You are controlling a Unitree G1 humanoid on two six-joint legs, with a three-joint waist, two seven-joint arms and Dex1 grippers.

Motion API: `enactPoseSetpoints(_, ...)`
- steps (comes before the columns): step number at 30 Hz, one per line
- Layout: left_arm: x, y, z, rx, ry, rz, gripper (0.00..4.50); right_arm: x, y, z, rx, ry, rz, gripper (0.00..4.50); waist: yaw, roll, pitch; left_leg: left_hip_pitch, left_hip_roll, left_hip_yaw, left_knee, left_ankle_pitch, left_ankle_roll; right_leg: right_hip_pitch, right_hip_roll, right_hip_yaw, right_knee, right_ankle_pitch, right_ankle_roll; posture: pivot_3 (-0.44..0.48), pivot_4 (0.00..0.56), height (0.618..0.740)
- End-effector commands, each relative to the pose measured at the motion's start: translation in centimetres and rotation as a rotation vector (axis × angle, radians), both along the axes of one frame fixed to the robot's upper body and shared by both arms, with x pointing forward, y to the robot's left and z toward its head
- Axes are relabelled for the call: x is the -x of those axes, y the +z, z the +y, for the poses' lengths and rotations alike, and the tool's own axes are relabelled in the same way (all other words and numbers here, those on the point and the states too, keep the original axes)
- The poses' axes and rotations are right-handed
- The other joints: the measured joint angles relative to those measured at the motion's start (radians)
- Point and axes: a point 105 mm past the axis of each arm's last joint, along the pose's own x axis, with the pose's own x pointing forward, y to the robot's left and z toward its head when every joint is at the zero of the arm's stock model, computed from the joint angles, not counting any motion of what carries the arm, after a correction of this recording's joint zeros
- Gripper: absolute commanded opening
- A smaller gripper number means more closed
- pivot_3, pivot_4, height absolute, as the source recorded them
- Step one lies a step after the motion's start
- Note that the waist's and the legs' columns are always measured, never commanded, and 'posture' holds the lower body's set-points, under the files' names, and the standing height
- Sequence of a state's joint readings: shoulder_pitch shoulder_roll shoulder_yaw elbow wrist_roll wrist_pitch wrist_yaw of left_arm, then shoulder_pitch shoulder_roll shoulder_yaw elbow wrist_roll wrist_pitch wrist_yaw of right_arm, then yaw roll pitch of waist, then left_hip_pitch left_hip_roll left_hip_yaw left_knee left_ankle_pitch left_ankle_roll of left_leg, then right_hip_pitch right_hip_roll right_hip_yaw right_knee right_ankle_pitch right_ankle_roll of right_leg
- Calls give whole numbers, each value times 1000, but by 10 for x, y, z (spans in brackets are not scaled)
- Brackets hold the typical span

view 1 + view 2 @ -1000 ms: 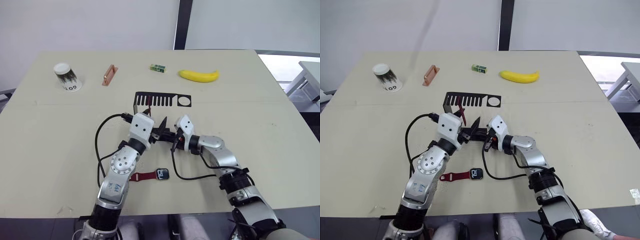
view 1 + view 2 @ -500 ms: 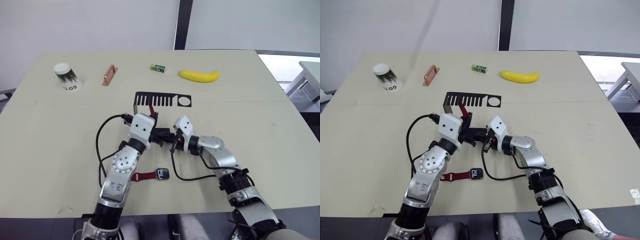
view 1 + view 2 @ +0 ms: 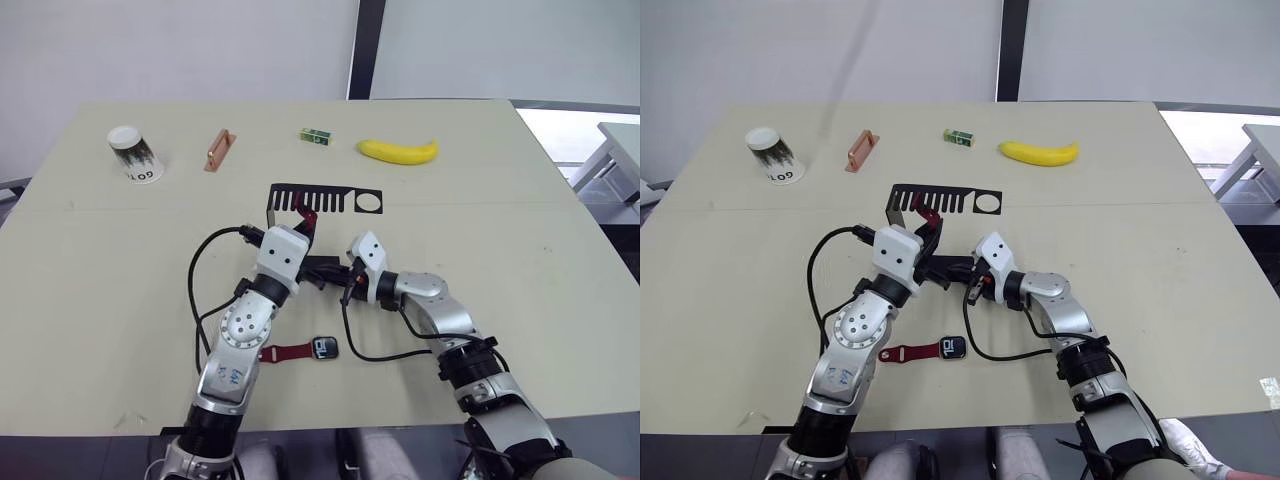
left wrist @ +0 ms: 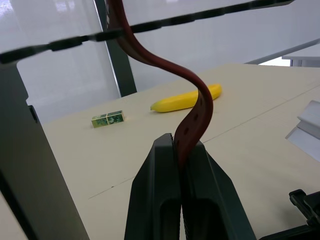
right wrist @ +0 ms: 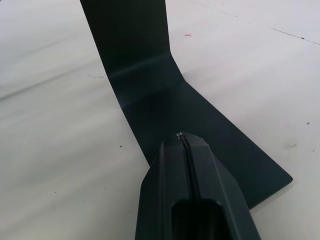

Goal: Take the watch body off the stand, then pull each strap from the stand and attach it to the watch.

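Pulling the second strap [image 4: 192, 102] from the stand [image 3: 325, 198] at table centre: left gripper [image 4: 177, 145] pinching its holed end, right gripper [image 5: 186, 142] pressed together on the base, watch body [image 3: 325, 348] at 6 o'clock; next, probably a steady tug free.

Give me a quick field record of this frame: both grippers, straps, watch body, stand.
left gripper: fingers shut on the strap still hanging from the stand
hanging strap: dark red, with holes, upper end in the slotted top
right gripper: fingers shut, empty, tips on the stand's base
stand: upright on the table
watch body: flat on table, off stand
other strap: joined to watch body
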State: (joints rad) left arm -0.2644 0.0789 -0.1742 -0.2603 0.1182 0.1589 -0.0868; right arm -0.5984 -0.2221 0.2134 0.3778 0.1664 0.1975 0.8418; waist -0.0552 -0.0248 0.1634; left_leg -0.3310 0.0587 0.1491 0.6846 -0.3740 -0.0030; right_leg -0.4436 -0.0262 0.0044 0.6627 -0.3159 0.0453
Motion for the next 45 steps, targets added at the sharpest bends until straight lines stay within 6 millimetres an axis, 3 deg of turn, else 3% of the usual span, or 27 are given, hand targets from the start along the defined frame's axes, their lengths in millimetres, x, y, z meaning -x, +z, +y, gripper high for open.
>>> enactPoseSetpoints(1, 4, 12, 1, -1, 2, -34, 35, 6, -20, -1, 34, 6, 70, 0, 0, 0, 0, 0, 0, 0, 0, 0, 0, 0, 0, 0, 0, 0, 0, 0, 150, 738)
enactPoseSetpoints(14, 18, 29, 8, 7, 34, -131, 35, 8, -26, -1, 46, 2, 98, 0, 0, 0, 0, 0, 0, 0, 0, 0, 0, 0, 0, 0, 0, 0, 0, 0, 150, 738)
enactPoseSetpoints(20, 14, 16, 11, -1, 52, -36, 35, 9, -28, -1, 55, -1, 114, 0, 0, 0, 0, 0, 0, 0, 0, 0, 0, 0, 0, 0, 0, 0, 0, 0, 150, 738)
enactPoseSetpoints(32, 42, 24, 11, -27, -19, -115, 35, 9, -34, -3, 83, -13, 140, 0, 0, 0, -1, 0, 0, 0, 0, 0, 0, 0, 0, 0, 0, 0, 0, 0, 150, 738)
enactPoseSetpoints(40, 43, 25, 14, -52, -18, -123, 35, 8, -38, -3, 99, -27, 154, 0, -1, 0, -3, 1, 0, 0, 0, 0, 0, 1, 0, 0, 0, 0, 0, 0, 150, 738)
enactPoseSetpoints(45, 34, 24, 19, -62, 2, -109, 35, 7, -41, -3, 104, -37, 163, 0, -1, 0, -3, 1, 0, 0, -1, 0, 0, 1, 0, 0, 0, 0, 0, 0, 150, 738)
